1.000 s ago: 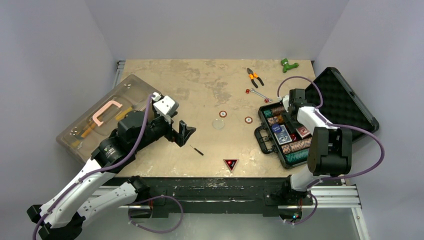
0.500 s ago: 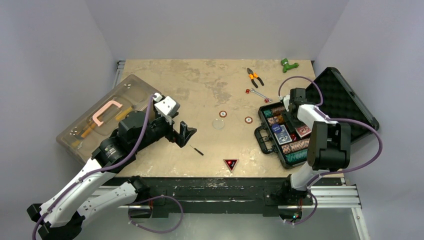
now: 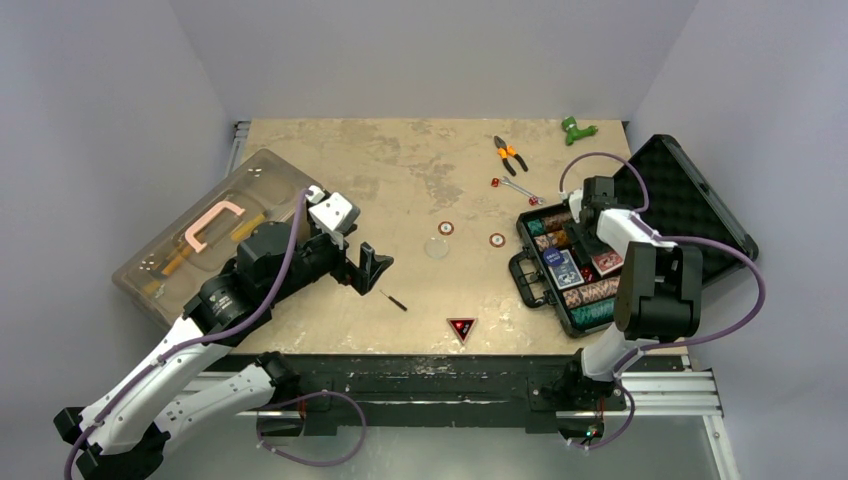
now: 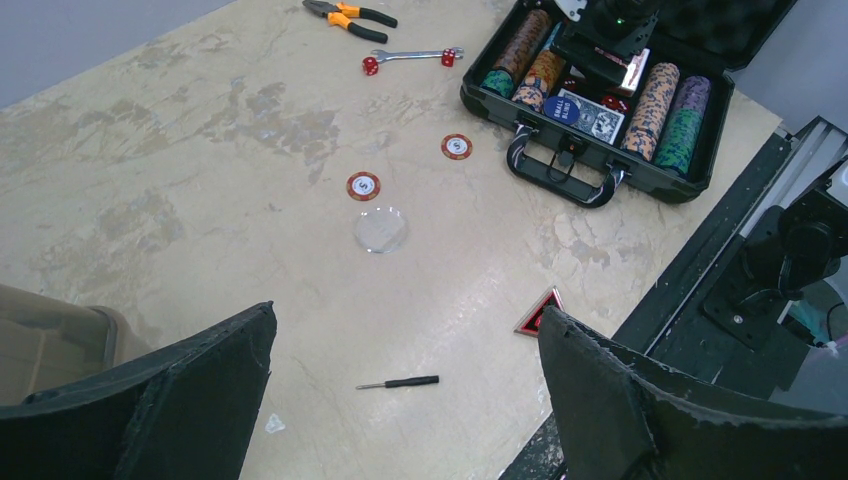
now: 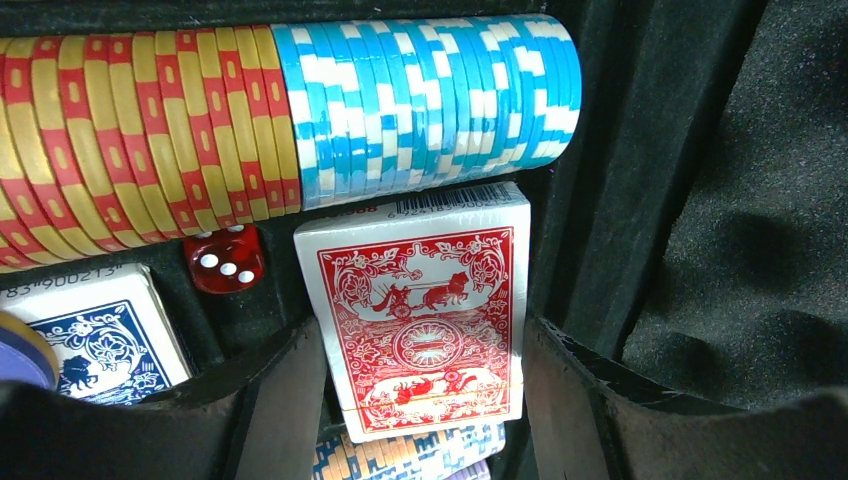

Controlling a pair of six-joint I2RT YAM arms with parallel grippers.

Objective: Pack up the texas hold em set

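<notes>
My right gripper (image 5: 420,345) is down inside the open black case (image 3: 690,210), which sits at the right edge of the worktop (image 3: 400,160) with its lid laid back. Its jaws are partly closed, pressed on both long sides of the red card deck (image 5: 420,300), which I hold between the chip rows, near a red die (image 5: 225,258) and the blue card deck (image 5: 100,335). My left gripper (image 4: 407,315) hovers over the worktop's left half, jaws wide, holding nothing. Loose chips (image 3: 446,228) lie mid-worktop, apart from the case
</notes>
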